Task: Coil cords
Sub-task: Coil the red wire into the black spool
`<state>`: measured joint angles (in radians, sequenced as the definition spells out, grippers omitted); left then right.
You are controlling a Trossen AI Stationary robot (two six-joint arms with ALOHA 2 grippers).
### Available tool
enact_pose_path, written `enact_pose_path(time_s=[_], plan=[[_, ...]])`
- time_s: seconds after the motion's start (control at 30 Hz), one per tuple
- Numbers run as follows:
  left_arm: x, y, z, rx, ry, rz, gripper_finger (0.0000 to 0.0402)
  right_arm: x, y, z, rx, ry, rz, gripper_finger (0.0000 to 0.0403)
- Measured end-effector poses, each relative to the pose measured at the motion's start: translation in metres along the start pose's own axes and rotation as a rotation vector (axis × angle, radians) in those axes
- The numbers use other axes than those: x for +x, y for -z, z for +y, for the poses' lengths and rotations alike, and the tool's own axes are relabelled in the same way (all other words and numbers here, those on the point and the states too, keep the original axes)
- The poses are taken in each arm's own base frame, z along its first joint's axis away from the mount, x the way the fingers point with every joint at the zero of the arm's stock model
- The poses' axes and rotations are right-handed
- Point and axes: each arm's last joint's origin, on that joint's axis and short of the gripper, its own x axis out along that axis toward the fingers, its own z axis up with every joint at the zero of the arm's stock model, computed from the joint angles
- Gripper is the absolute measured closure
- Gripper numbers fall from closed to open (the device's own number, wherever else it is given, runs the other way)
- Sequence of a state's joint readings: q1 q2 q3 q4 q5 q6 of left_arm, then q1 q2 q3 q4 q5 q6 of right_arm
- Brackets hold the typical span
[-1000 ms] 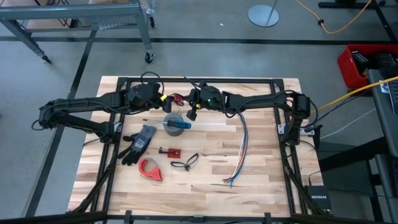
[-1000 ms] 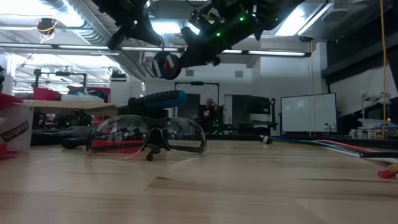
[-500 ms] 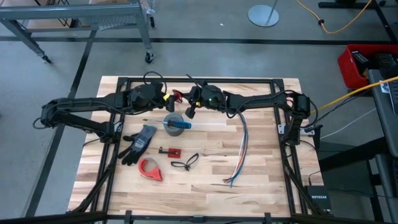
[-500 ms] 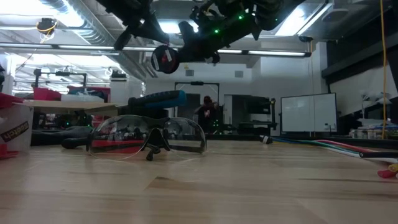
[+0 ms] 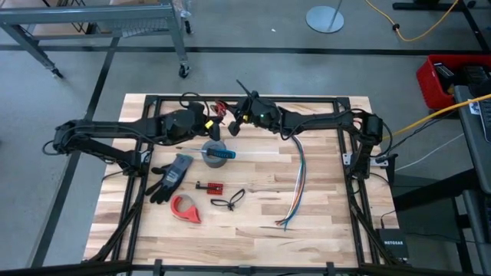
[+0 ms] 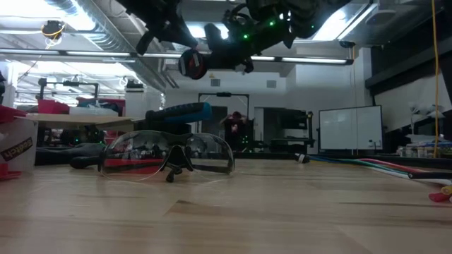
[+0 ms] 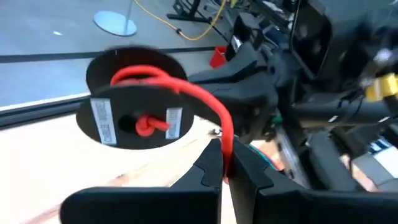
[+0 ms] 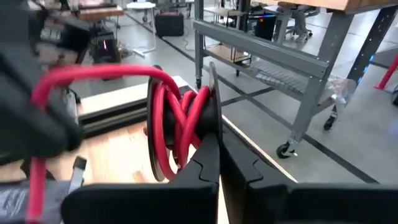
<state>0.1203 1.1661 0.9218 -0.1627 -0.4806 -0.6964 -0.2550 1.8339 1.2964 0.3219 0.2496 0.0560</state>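
A small black box [image 5: 392, 243] off the tabletop's near right corner reads "NETGEAR".

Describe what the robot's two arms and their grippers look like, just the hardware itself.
Both arms are dark, jointed and slim. The left arm has a yellow tag by its wrist; the right arm shows small green lights. The left gripper and right gripper each end in two black, notched fingers.
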Motion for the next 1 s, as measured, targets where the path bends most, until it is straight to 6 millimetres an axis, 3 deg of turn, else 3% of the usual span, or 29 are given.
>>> enact_pose_path(time_s=[0.33, 1.0], plan=[[0.018, 0.007, -0.007, 0.043, 0.014, -0.019, 0.0401, 0.0, -0.005, 0.0, 0.039, -0.03, -0.046, 0.0402], [0.018, 0.011, -0.003, 0.085, -0.037, 0.001, 0.0401, 0.0, -0.015, -0.002, 0.155, -0.135, -0.142, 0.0402]])
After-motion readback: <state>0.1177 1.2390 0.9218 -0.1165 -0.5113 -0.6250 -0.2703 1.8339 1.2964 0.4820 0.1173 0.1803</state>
